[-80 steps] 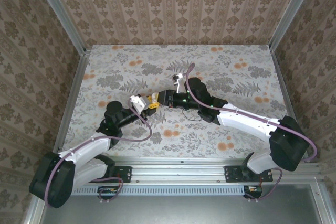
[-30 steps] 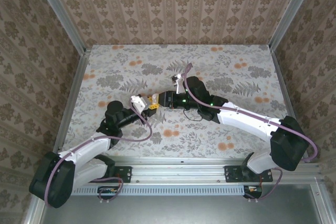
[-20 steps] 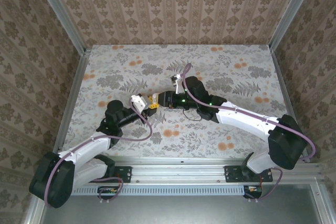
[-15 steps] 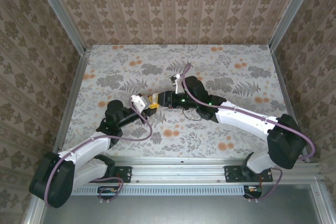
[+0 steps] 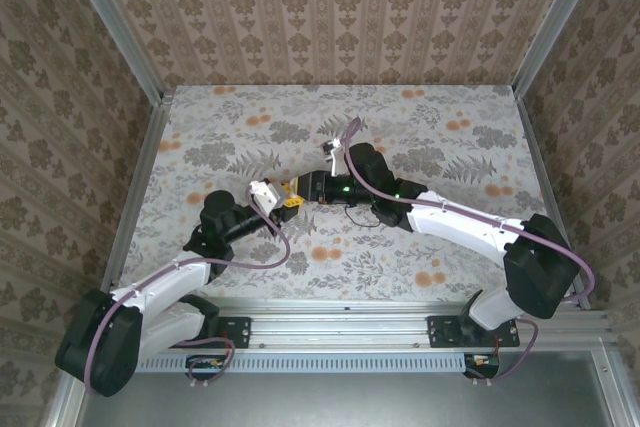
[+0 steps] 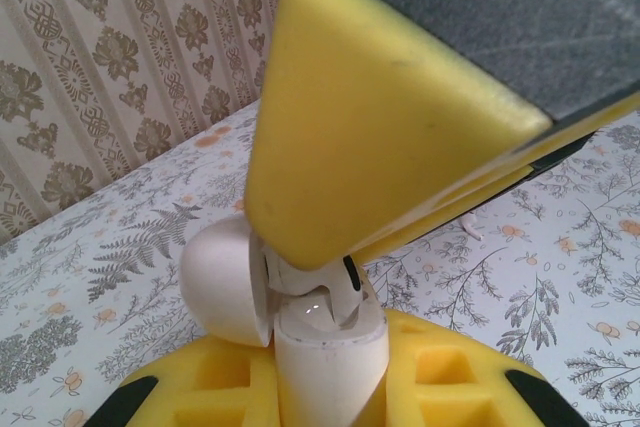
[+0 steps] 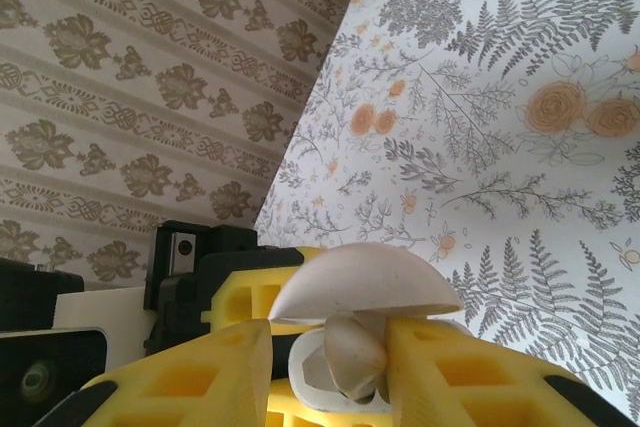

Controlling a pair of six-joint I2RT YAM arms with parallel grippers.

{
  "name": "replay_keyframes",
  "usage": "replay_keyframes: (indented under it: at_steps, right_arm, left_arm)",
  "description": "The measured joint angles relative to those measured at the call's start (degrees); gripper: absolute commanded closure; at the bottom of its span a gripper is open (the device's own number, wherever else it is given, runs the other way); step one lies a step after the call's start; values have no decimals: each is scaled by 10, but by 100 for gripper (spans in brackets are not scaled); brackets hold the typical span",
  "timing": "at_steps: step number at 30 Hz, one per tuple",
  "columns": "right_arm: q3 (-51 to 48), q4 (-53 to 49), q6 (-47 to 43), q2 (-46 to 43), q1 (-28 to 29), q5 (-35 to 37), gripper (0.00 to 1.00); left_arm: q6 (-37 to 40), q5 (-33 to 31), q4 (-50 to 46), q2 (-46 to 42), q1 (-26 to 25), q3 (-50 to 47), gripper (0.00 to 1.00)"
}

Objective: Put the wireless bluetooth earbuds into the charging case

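Left gripper is clamped on the white glossy plastic charging case, held upright between its yellow foam pads. We see the case's domed lid flipped open to one side. Right gripper stands part open at one tiny white rounded plastic earbud at the case mouth, just under the lid. Both grippers meet nose to nose above the middle of the floral-print table.
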Motion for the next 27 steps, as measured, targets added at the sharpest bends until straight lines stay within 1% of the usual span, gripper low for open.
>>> replay_keyframes:
  at_steps: [12,20,27]
  right_arm:
    - [0,14,-7,1,-3,-29,66]
    - [0,5,-29,-1,-5,-33,64]
    - [0,-21,-50,-27,-13,-36,62]
  left_arm:
    - [0,3,1,-1,-2,1,92]
    - [0,3,-1,-2,-3,1,92]
    - [0,3,0,-3,-3,1,92]
